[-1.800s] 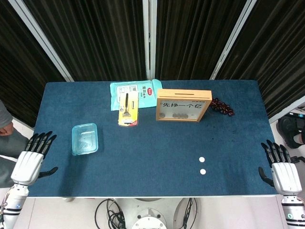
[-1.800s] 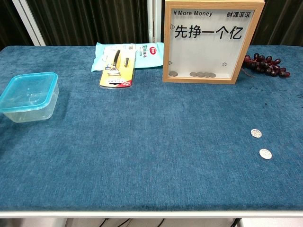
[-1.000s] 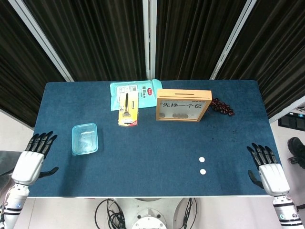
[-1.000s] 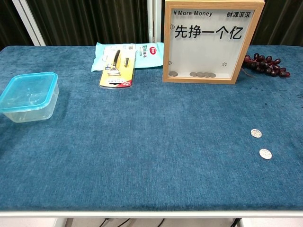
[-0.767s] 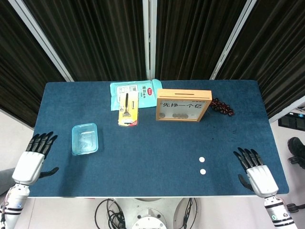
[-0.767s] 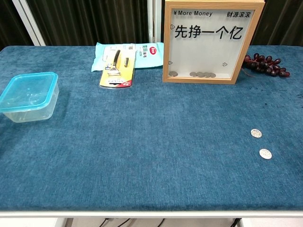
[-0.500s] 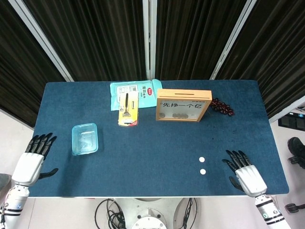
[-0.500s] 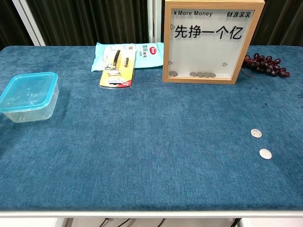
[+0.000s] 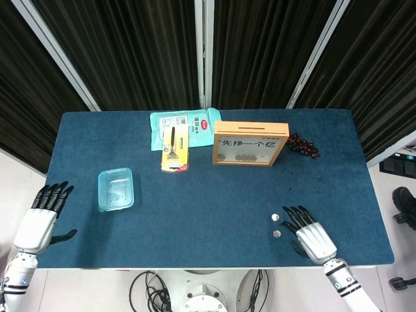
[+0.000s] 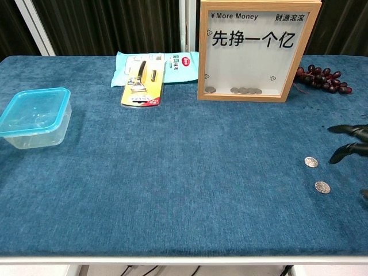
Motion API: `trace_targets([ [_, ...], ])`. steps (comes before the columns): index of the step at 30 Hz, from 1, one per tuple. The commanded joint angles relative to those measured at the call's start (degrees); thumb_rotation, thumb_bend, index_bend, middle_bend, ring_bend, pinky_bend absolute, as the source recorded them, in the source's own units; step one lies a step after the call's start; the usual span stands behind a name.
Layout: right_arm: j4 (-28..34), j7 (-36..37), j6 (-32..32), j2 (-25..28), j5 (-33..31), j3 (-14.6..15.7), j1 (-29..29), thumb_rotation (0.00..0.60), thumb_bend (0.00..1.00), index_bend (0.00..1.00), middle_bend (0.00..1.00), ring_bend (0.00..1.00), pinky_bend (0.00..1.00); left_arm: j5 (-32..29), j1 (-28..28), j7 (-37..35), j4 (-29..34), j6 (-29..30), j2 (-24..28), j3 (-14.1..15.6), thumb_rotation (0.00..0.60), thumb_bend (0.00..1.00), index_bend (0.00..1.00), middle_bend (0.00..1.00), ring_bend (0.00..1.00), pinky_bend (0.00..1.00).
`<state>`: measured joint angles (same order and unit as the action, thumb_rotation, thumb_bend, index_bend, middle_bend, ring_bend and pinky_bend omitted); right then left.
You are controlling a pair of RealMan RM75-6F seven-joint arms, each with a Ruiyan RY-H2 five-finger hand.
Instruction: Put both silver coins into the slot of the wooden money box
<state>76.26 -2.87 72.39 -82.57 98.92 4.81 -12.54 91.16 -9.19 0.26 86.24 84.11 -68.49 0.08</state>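
Coins (image 9: 275, 225) both lie unpicked near the table's (image 9: 214, 195) front right edge, right hand (image 9: 312, 238) spread empty beside them, money box (image 9: 250, 143) waiting at the back.

Blue cloth table (image 9: 208, 188), dark curtains (image 9: 130, 52) behind at 12 o'clock; clear teal tub (image 9: 116, 189) at 9 o'clock, upright, blue lid on, standing alone well apart from the other items; teal wipes pack (image 9: 185, 129) lying flat toward 11 o'clock near the far edge; yellow-carded razor (image 9: 173, 150) overlapping the pack's near edge, handle pointing to 12 o'clock; bunch of dark grapes (image 9: 303, 145) at 2 o'clock, lying on the cloth; cables (image 9: 149, 286) below the near table edge at 6 o'clock.
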Motion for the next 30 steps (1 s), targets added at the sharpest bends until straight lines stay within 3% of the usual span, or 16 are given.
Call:
trace_targets([
  [1,-0.8,0.3,-0.7,-1.0,-0.2,0.3,-0.5,0.600,0.34,0.29,0.00,0.00,0.00,-0.1,0.1,-0.2,-0.1,0.1,0.1,0.0,0.600,0.05,0.00,0.00,0.00,0.00],
  [30,-2.9,0.6,-1.3,-3.3,-1.5,2.1,-1.3,0.600,0.34,0.30,0.00,0.00,0.00,-0.1,0.1,-1.4,-1.0,-0.2,0.1,0.0,0.600,0.05,0.00,0.00,0.00,0.00],
])
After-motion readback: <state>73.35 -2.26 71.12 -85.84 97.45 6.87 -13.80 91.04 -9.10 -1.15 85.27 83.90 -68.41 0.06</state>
